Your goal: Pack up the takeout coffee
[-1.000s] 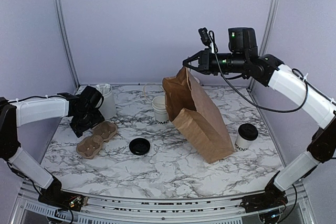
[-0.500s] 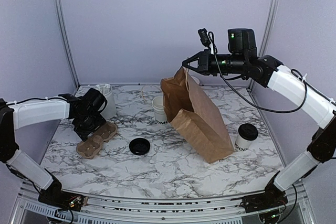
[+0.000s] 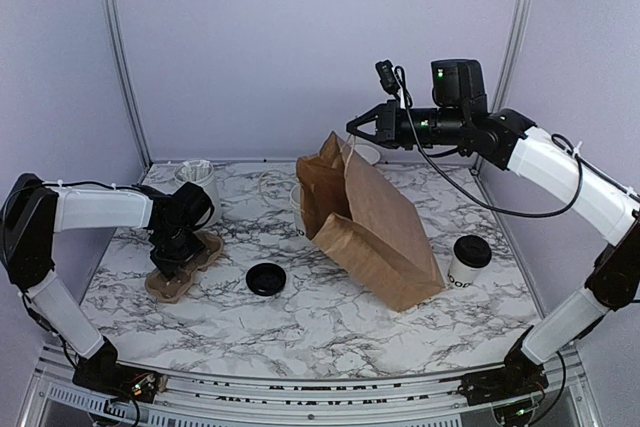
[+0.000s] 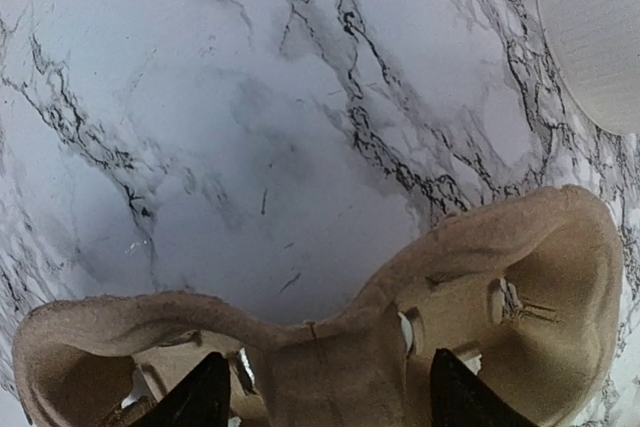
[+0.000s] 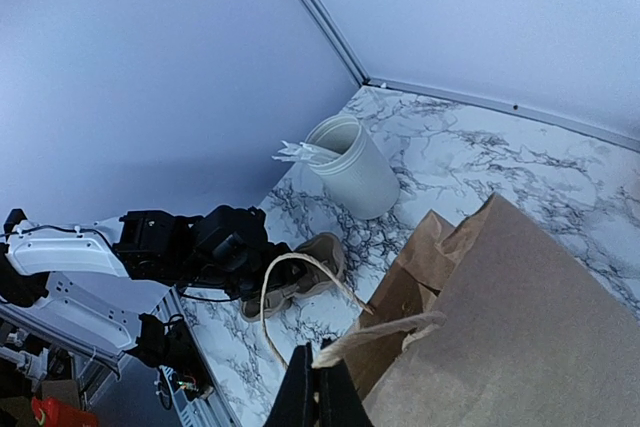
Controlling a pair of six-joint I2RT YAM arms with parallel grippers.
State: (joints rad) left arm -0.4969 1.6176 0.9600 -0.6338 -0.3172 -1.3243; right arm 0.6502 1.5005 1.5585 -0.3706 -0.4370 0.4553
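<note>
R gripper (image 3: pixel 352 128) pinched shut on bag (image 3: pixel 375 232) by handle (image 5: pixel 385 330), raised so mouth gapes. L gripper (image 4: pixel 325 397) jaws apart astride carrier (image 4: pixel 500 277) ridge, grip unclear. Coffee (image 3: pixel 468 262) upright on tabletop (image 3: pixel 330 322) right of bag, unpacked.

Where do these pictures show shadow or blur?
Top view: soft, even light, all sharp, faint shadow under the bag. Left wrist: grey shadow on the table above the carrier, left pincer tips near-black silhouettes. Right wrist: bag crisp, right pincer dark and soft at the bottom edge.
</note>
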